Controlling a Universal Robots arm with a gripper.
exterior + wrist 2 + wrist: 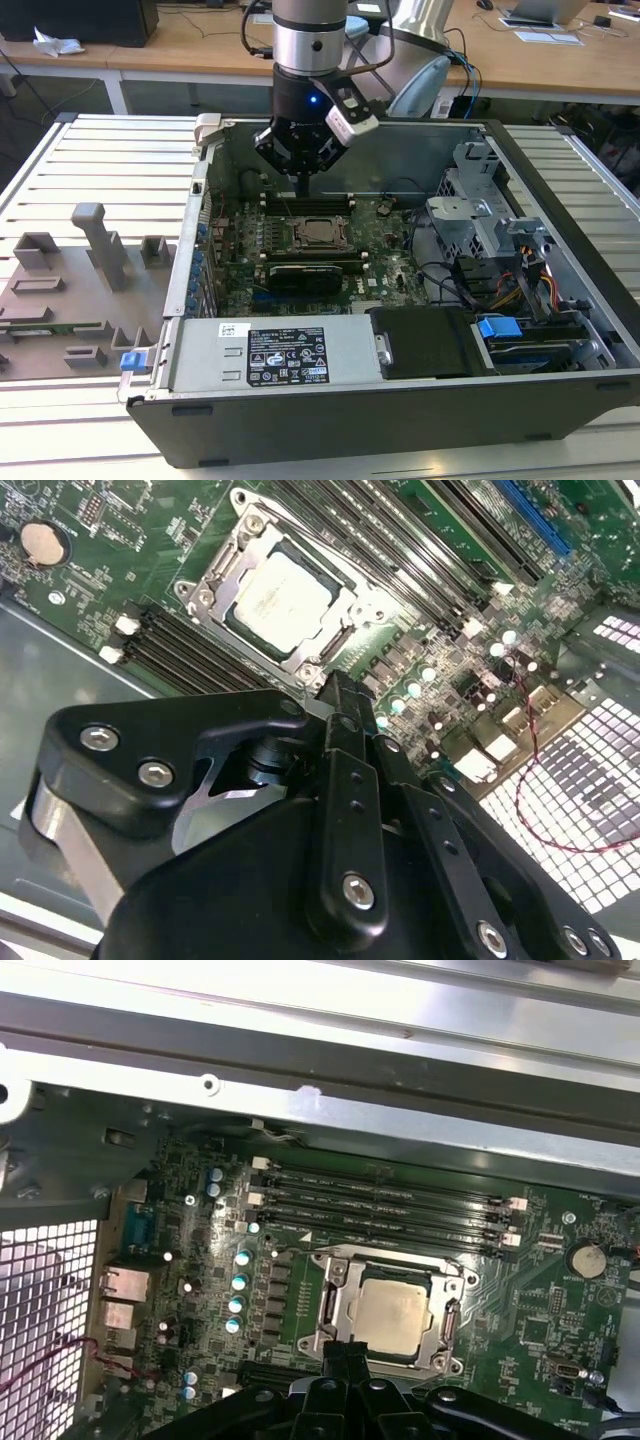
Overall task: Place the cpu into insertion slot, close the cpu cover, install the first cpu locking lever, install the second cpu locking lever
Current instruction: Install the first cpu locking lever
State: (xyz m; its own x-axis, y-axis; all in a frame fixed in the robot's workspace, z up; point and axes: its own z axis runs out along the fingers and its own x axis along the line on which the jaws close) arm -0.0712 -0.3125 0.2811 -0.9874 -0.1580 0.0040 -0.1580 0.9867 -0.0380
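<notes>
My claw (338, 688) (350, 1352) is up front in both wrist views: fingers pinched shut, nothing between them. The tip hangs just off the socket (450, 1312) edge, on its far side in the exterior view, by the memory slots (380, 1195). Shut, I'd guess, so it works as one narrow poker. Chip (285, 600) lies flat in the socket, and the cover (222, 575) looks folded down around it. Claw body hides one socket edge. Can't tell if either lever is latched.
</notes>
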